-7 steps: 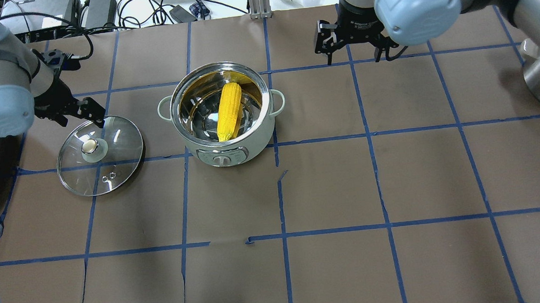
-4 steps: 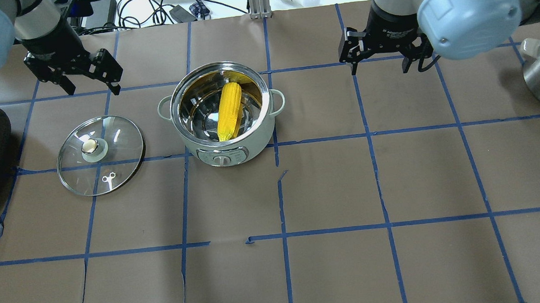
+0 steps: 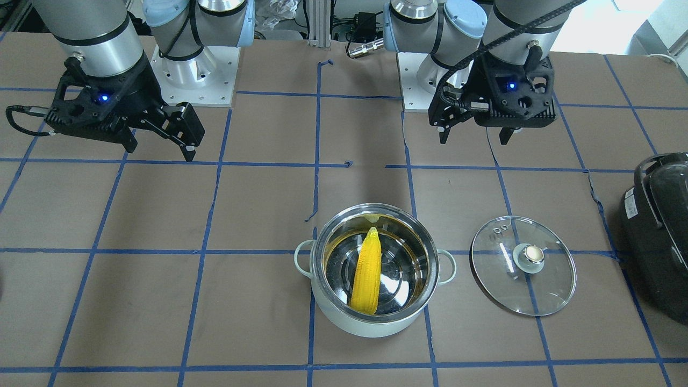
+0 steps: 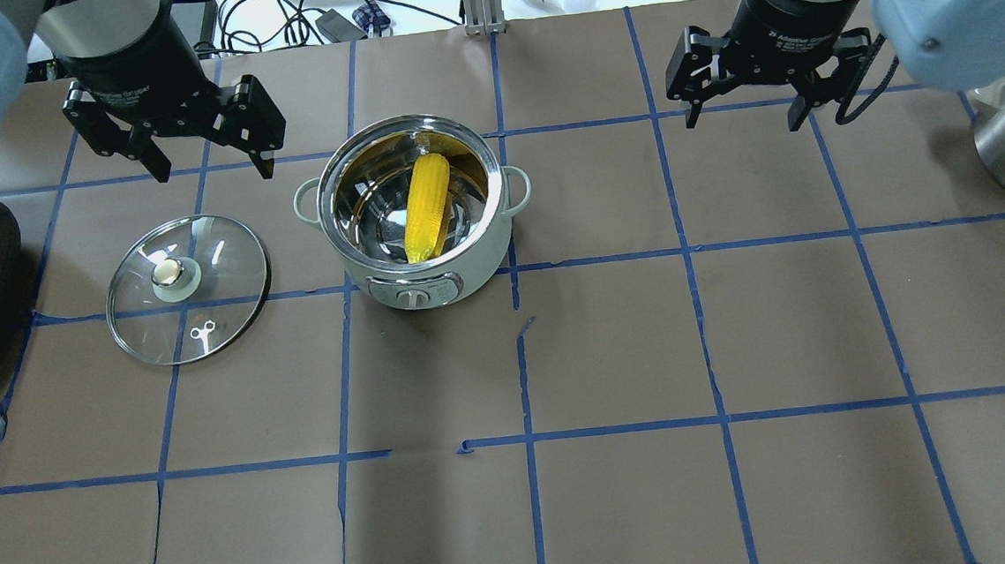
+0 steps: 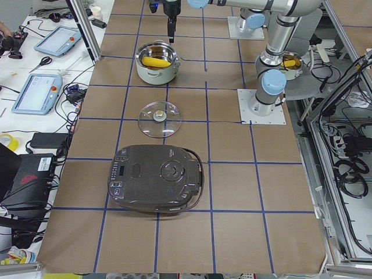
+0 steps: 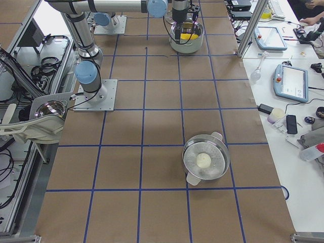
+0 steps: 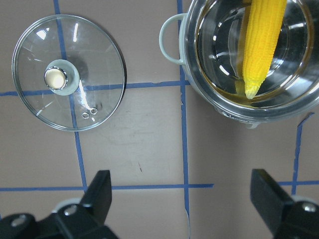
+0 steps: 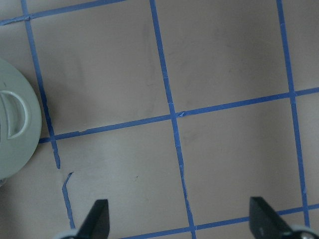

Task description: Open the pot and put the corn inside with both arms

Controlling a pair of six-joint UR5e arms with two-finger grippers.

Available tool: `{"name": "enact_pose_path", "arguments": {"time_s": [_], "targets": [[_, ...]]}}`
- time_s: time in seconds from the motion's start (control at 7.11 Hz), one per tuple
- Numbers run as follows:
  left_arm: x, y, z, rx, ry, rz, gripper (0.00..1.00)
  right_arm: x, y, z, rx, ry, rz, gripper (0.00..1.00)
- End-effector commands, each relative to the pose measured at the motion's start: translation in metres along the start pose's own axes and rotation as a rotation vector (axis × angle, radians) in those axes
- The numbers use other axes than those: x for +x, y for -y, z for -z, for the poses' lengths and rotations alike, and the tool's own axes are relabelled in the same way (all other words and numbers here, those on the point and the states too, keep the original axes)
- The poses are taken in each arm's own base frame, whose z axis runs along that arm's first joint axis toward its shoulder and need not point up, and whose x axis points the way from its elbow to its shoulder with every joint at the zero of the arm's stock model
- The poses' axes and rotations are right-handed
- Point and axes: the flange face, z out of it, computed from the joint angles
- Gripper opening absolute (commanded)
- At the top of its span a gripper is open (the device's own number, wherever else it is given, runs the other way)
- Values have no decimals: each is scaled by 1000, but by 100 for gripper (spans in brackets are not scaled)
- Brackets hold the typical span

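Mint-green, the pot [image 4: 477, 268] stands uncovered toward the far edge of the table [image 4: 613, 345], a little to the left of its middle. We see the corn [image 4: 426, 206] inside it, leaning on the steel wall with its pointed tip toward the robot's edge. The glass lid [image 4: 187, 289] lies flat, knob up, beside the pot on the left-edge side, not touching it. Raised above the table, the left gripper [image 4: 214, 174] and right gripper [image 4: 743, 123] hang on either side of the pot, jaws spread wide, holding nothing.
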Motion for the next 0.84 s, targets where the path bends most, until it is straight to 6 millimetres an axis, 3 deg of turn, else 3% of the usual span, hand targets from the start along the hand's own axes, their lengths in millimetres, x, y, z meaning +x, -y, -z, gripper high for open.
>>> {"name": "enact_pose_path", "arguments": {"time_s": [0.0,0.14,0.28,0.7], "targets": [[3,-9,1,5,-3,-4,100,-1,-6,3,-31,25,5,100],[2,-9,1,6,-5,-2,100,3,-25,15,-69,18,9,100],[2,-9,1,6,-6,-2,100,5,-31,17,-85,4,10,100],[0,-9,1,4,-3,1,100,6,-32,18,-94,-6,0,100]]}}
